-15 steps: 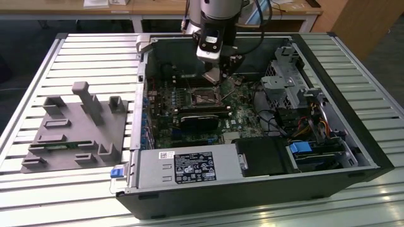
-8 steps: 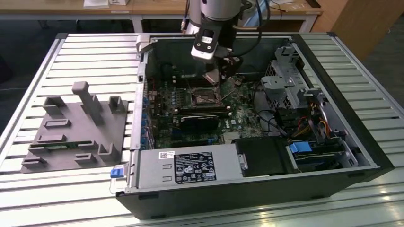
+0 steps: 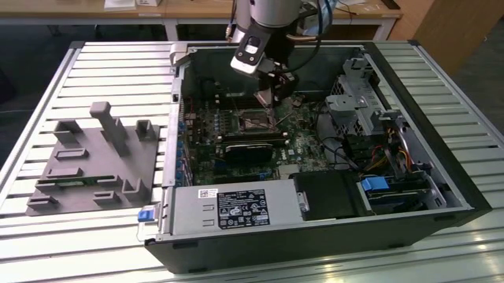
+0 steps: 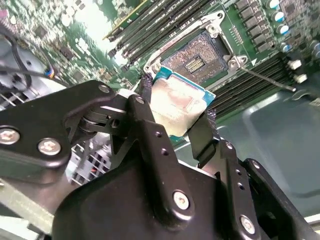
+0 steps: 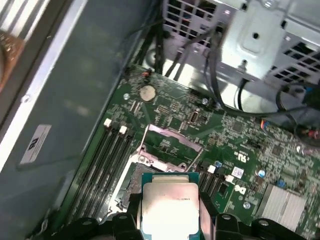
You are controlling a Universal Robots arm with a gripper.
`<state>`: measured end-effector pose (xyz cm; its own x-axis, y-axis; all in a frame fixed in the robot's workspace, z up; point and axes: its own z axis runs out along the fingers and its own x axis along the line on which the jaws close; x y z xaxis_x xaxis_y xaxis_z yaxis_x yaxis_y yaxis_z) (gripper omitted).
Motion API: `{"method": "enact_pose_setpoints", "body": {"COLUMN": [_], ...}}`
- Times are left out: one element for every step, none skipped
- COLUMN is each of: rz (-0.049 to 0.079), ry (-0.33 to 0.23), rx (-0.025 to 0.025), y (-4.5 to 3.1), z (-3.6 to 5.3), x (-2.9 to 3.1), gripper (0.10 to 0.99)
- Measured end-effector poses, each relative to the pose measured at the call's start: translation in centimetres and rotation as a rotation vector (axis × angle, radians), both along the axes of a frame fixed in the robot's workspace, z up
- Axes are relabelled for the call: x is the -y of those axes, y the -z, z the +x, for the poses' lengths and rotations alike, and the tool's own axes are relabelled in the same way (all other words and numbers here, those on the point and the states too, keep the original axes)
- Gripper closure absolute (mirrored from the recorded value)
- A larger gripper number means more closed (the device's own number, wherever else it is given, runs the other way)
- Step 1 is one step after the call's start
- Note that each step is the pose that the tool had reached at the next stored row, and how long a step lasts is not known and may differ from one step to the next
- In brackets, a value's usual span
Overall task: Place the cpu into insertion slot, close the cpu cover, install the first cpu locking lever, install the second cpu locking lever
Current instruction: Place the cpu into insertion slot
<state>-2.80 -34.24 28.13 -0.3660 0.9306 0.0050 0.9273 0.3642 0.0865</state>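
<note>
Over the motherboard (image 5: pixel 227 132), gripper (image 4: pixel 177 100): I have it clamped on the cpu (image 4: pixel 175 105), one finger on each of two opposite edges.
Where the cpu sits: near the insertion slot (image 4: pixel 197 56), clear of it and offset to one side, not seated.
State of the cpu cover (image 5: pixel 171 139): raised, so I see the socket bare.

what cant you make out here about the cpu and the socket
- Near part of the insertion slot: first wrist view, the cpu covers it.
- Two sides of the cpu: second wrist view, under the fingers of the gripper.
- Gap between cpu and insertion slot: exterior view, the gripper stands in front.
</note>
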Motion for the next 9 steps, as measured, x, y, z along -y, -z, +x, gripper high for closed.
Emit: {"method": "enact_pose_setpoints", "body": {"rz": [0.0,0.0,0.0,0.0,0.0,0.0,0.0,0.0,0.0], "ry": [0.018,0.036,0.054,0.072,0.092,0.11,0.128,0.145,0.164], "rx": [0.0,0.0001,0.0001,0.0001,0.0001,0.0,0.0001,0.0001,0.0], "y": [0.03,0.07,0.12,0.18,0.24,0.31,0.38,0.46,0.56], "z": [0.0,0.0,0.0,0.0,0.0,0.0,0.0,0.0,0.0], "x": [0.0,0.0,0.0,0.0,0.0,0.0,0.0,0.0,0.0], "gripper": [0.545,0.545,0.545,0.545,0.545,0.545,0.545,0.545,0.545]}}
